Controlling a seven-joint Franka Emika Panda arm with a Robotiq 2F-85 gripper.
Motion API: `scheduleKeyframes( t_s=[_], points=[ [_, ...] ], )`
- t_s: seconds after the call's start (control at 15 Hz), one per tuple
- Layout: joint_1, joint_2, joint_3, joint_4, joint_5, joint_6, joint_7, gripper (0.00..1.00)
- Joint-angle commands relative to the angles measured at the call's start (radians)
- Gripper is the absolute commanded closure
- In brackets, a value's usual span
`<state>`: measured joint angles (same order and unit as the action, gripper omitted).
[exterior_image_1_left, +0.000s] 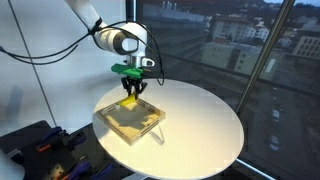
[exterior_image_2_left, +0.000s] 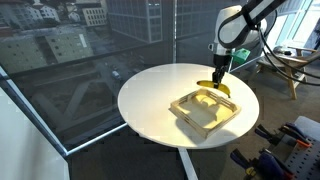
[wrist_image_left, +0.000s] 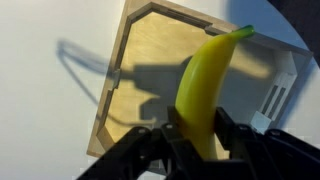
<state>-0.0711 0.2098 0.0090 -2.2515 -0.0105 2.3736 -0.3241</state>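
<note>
Banana (wrist_image_left: 205, 85) is sitting in the gripper (wrist_image_left: 200, 135). The jaws are clamping it from both sides around its middle and are closed tight on the fruit, with nothing else in the grip. In the wrist view the banana is running lengthwise across the wooden tray (wrist_image_left: 105, 110), and its greenish end is reaching over the tray's far rim. The gripper's shadow is falling on the tray floor just beside the fruit.

In both exterior views the gripper (exterior_image_1_left: 133, 79) (exterior_image_2_left: 218, 72) is pointing straight down over the tray (exterior_image_1_left: 112, 122) (exterior_image_2_left: 190, 112), on the side nearest the arm. The banana (exterior_image_1_left: 131, 91) (exterior_image_2_left: 213, 86) is hanging well above the rim. It's clear of the wood.

The tray is lying flat on the round white table (exterior_image_1_left: 200, 120) (exterior_image_2_left: 150, 100), off-centre toward the arm. Its inside is looking bare apart from the banana over it. Cables are trailing from the arm, well apart from the tray.
</note>
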Motion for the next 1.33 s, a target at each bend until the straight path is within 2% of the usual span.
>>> scheduleKeyframes(
  t_s=[0.0, 0.67, 1.27],
  points=[
    [0.001, -0.014, 0.001, -0.028, 0.001, 0.028, -0.019, 0.84],
    [0.005, 0.038, -0.026, -0.017, -0.01, 0.021, 0.106, 0.84],
    [0.028, 0.08, -0.052, -0.017, -0.063, 0.087, 0.273, 0.84]
  ],
)
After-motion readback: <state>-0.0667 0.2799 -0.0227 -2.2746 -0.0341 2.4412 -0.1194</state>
